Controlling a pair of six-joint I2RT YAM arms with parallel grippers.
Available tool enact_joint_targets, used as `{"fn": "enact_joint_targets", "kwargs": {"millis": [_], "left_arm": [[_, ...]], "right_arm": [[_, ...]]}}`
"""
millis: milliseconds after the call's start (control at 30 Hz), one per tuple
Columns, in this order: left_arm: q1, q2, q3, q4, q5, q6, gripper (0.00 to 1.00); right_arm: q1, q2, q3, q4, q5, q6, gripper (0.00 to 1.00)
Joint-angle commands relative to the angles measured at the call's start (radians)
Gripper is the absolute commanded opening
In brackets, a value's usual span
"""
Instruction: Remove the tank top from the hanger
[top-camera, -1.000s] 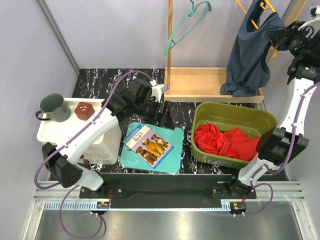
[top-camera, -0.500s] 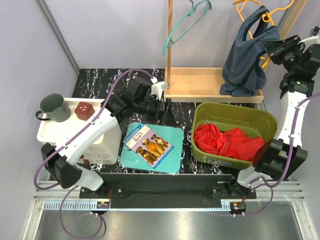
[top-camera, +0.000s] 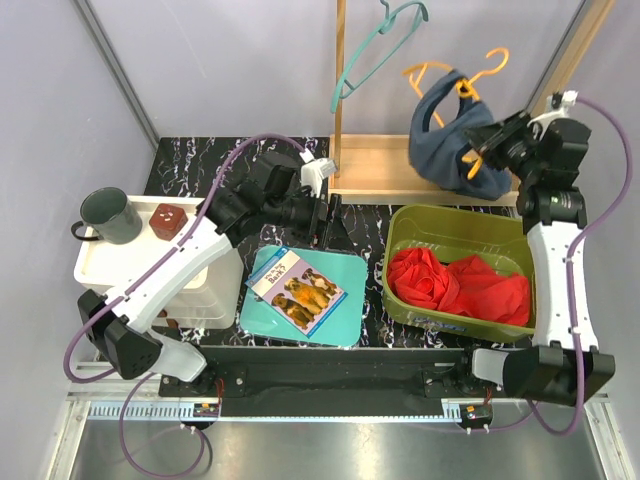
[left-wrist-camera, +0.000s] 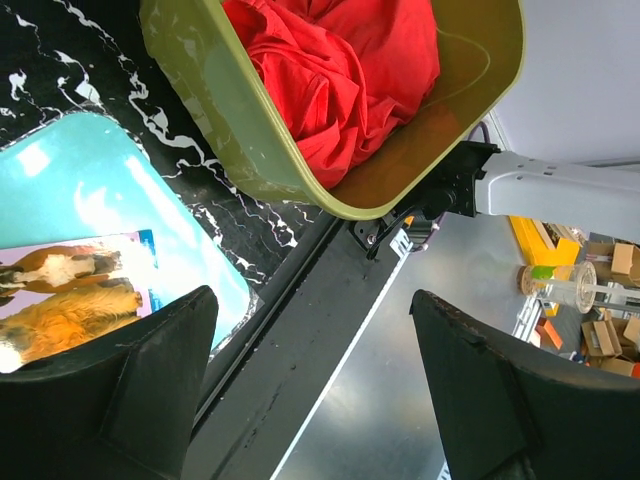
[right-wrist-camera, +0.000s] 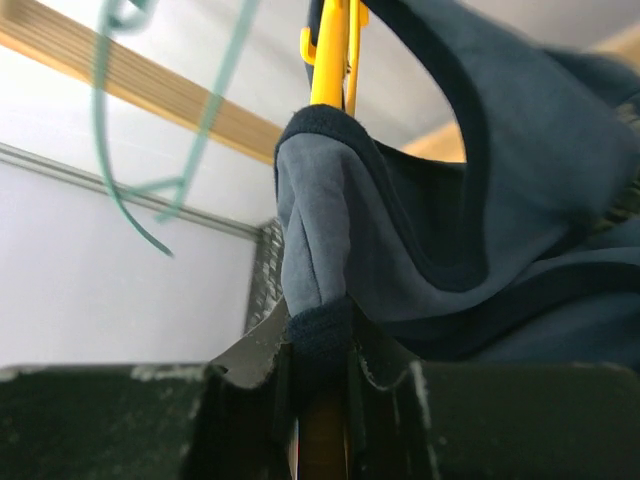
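Grey enamel marks the far left, where a mug (top-camera: 108, 214) is set on a white tray (top-camera: 120, 268) beside a red block (top-camera: 168, 221). To the right of these, the left gripper (top-camera: 328, 228) is held high over the dark marbled table (top-camera: 190, 160), its fingers (left-wrist-camera: 110, 390) spread wide and nothing between them. Beneath and in front of it, a book (top-camera: 297, 290) is laid on a teal board (top-camera: 345, 300). Behind, a teal hanger (top-camera: 375, 50) is hung by a wooden post (top-camera: 340, 90) that is fixed in a wooden base (top-camera: 380, 165). Further right, a green bin (top-camera: 465, 225) is filled with red cloth (top-camera: 455, 285). Above the base's right end and just behind the bin, the tank top (top-camera: 445, 140) is carried in the air as a bunched blue bundle, one strap looped over the orange hanger (right-wrist-camera: 327, 50). The right gripper (right-wrist-camera: 318, 370) is clenched on that strap of the tank top, with the hanger's wire pinched in alongside it. The hanger is seen tilted, with its hook free of any rail.
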Motion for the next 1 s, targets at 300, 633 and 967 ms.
{"fn": "enact_joint_targets", "kwargs": {"millis": [300,633,967], "left_arm": [[0.011,-0.129,0.014,0.037,-0.201,0.029,0.83],[0.013,-0.272,-0.028,0.219,-0.363,-0.023,0.73],[0.045,-0.172,0.038,0.31,-0.412,-0.244,0.74]], "right_arm": [[0.197,-0.167,-0.221,-0.242,-0.189,-0.211,0.0],[0.483,-0.088,-0.2,-0.236,-0.319,-0.243,0.0],[0.558,-0.143,-0.278,-0.09,-0.358,-0.24,0.0]]}}
